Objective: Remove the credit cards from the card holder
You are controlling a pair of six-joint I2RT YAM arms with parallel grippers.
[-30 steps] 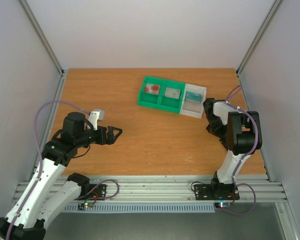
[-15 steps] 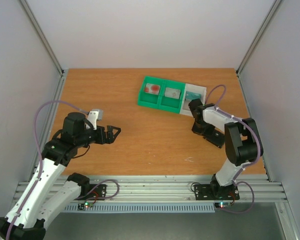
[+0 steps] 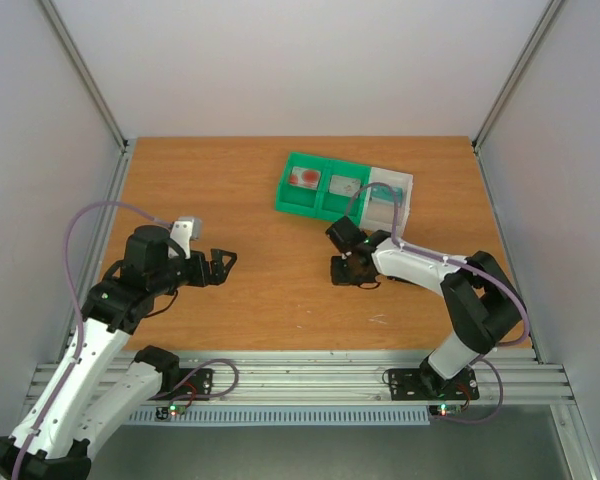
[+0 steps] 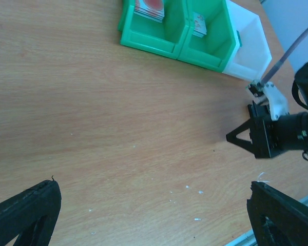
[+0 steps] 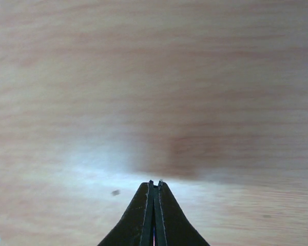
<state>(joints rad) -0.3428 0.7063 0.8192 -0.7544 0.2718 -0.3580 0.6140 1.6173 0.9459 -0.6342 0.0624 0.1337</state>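
A whitish credit card with red marks (image 3: 302,178) lies in the left compartment of the green tray (image 3: 322,208). A greyish card (image 3: 345,185) lies in the right compartment, and a teal card (image 3: 383,193) lies in the white tray (image 3: 404,180). The card holder is out of view. My right gripper (image 3: 338,270) is shut low over bare wood in front of the green tray, with nothing showing between its fingertips (image 5: 154,183). Over the table's left part, my left gripper (image 3: 226,262) hangs open and empty, its fingers (image 4: 25,215) wide apart.
The green tray (image 4: 143,43) and white tray (image 4: 249,48) sit side by side at the back right. The right gripper (image 4: 231,137) shows at the right of the left wrist view. Grey walls and metal rails close in the table on three sides.
My right arm has swung left from the white tray, and its gripper is now low over the table in front of the green tray. The left arm has barely moved.
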